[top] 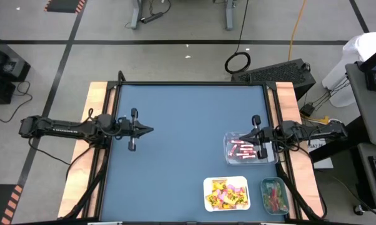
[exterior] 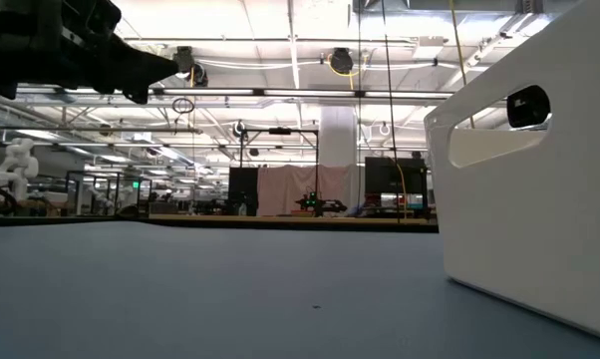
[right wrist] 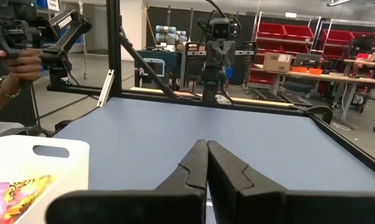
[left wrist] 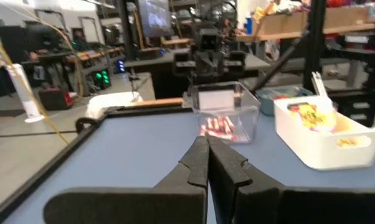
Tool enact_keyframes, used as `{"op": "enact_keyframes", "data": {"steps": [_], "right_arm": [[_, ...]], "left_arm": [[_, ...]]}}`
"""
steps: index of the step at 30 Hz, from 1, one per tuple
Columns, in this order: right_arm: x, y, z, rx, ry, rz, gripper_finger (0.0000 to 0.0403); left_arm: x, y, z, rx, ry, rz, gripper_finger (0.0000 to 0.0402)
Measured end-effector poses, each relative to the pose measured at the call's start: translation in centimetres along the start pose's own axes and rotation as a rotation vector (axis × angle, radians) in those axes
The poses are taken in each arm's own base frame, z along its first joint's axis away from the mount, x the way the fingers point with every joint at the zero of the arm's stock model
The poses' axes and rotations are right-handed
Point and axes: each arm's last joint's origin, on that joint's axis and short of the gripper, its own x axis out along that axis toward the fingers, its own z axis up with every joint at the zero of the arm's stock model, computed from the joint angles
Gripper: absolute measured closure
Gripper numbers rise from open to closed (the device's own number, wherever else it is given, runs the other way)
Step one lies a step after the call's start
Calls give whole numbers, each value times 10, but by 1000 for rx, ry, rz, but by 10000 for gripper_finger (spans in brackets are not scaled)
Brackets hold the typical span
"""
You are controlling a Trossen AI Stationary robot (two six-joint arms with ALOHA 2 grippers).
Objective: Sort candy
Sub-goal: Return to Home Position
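Both my jaws pinched shut, empty | right gripper over the red sticks, tabletop's right edge | yellow packets, green pieces down that edge, in the corner | left gripper way off, left side

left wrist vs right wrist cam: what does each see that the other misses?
Left wrist only: the clear tray of pink-red sticks, with the right arm over it. Right wrist only: a person's hand beyond the blue table, and the left arm opposite. Both: the white tray with yellow packets, the table, and that arm's own shut gripper: left gripper, right gripper.
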Motion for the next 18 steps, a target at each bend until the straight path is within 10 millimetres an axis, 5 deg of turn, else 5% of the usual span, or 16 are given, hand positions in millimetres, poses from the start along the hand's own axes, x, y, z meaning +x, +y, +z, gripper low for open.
{"op": "enact_keyframes", "data": {"steps": [18], "right_arm": [[1, 0, -2, 44, 22, 3, 403]], "left_arm": [[-13, -2, -5, -4, 59, -42, 398]]}}
